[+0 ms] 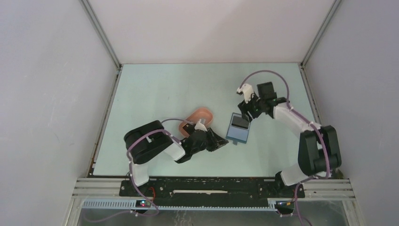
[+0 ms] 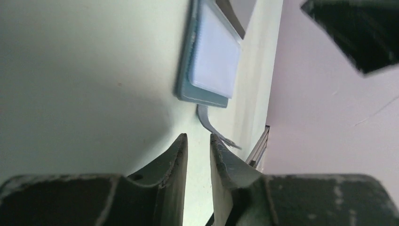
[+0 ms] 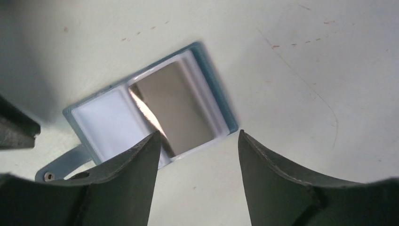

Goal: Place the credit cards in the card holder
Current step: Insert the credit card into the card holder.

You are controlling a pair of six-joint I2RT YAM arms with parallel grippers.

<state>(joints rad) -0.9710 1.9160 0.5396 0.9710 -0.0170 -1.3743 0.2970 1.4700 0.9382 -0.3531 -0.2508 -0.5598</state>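
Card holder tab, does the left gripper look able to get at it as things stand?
Probably yes. The tab of the card holder lies on bare table just ahead of the left gripper, whose jaws stand slightly parted, nothing between. The right gripper hangs over the holder's far end.

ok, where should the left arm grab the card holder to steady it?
Take the strap tab at the card holder's near edge, from the left gripper's side. The holder lies open and flat on the table, likely leaving no edge to pinch; the tab sticks out.
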